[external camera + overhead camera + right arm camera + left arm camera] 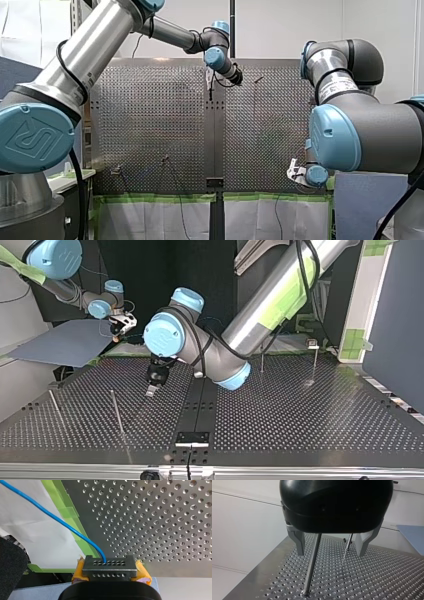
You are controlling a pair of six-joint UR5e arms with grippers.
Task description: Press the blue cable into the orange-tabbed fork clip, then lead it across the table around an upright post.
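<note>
While my right hand (110, 566) pinches 1 blue cable (50, 515), my left hand (330, 553) hangs spread near 2 upright posts (311, 565).

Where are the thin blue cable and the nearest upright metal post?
thin blue cable (50, 515): right wrist view, mid-run over the white sheet.
upright metal post (312, 563): left wrist view, mid-shaft.

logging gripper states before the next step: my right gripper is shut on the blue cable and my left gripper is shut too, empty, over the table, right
Not quite. My left gripper is open, not shut: the left wrist view shows its fingers apart and empty over the table. The rest stands: my right gripper is shut on the blue cable.
</note>
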